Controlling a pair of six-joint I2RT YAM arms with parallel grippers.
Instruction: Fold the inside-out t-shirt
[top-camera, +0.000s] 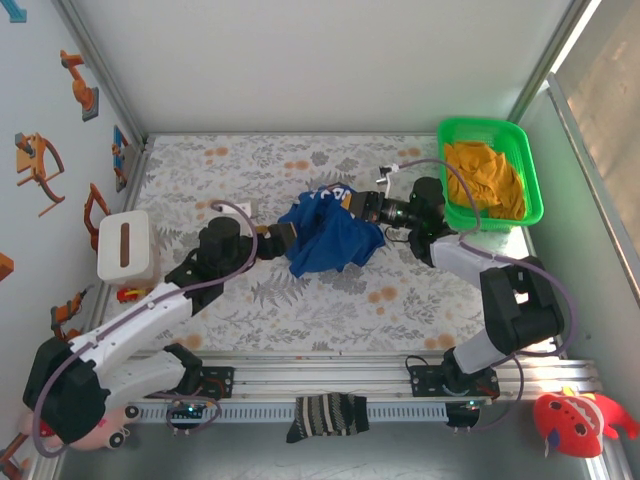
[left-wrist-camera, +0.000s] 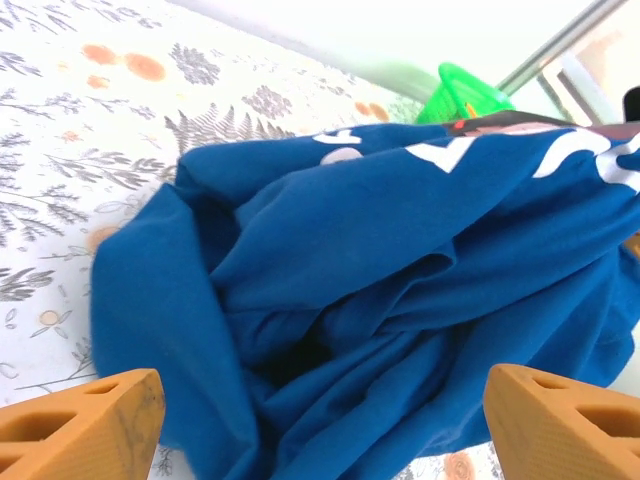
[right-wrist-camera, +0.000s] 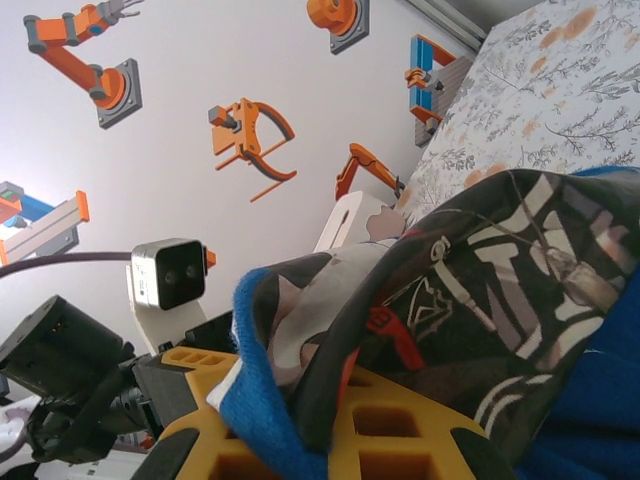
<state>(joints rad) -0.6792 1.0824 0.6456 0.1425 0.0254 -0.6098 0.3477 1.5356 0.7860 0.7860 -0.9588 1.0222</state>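
Overhead camera looks down; both wrist cameras face the t-shirt (top-camera: 328, 238) close up.

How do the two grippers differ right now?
The left gripper is open, with the blue t-shirt bunched in front of it; right gripper is shut on the t-shirt's printed edge. Left gripper reaches from the shirt's left, right gripper from its right. Both meet at the t-shirt.

The t-shirt (top-camera: 325, 240) is soft, matt cloth, deeply wrinkled; its print (right-wrist-camera: 500, 290) looks smoother than the fabric around it. The left fingers (left-wrist-camera: 85, 425) are matt orange plastic with fine layered ridges. The table cover (top-camera: 250, 170) is a flat, matt printed sheet. The basket (top-camera: 455, 128) is glossy plastic and holds a crumpled matt cloth (top-camera: 485, 180). The sock (top-camera: 327, 415) is ribbed knit. The rail (top-camera: 330, 372) is bare, dull-shining metal.
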